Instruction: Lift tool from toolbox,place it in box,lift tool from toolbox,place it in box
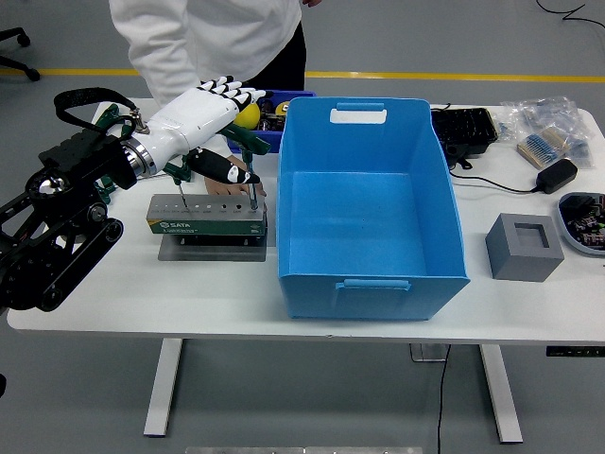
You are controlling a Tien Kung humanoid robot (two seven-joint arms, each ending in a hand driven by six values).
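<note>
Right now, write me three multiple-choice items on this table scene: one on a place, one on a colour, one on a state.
1. Where is the grey block?
A. right of the blue box
B. inside it
C. on the tool holder

2. What colour is the ball in the small bin?
A. red
B. yellow
C. white

3. What does the blue box hold?
A. tools
B. cables
C. nothing

Answers: 1 A, it sits on the table past the box's right wall. 2 B, yellow shows behind the left hand. 3 C, its floor is bare.
</note>
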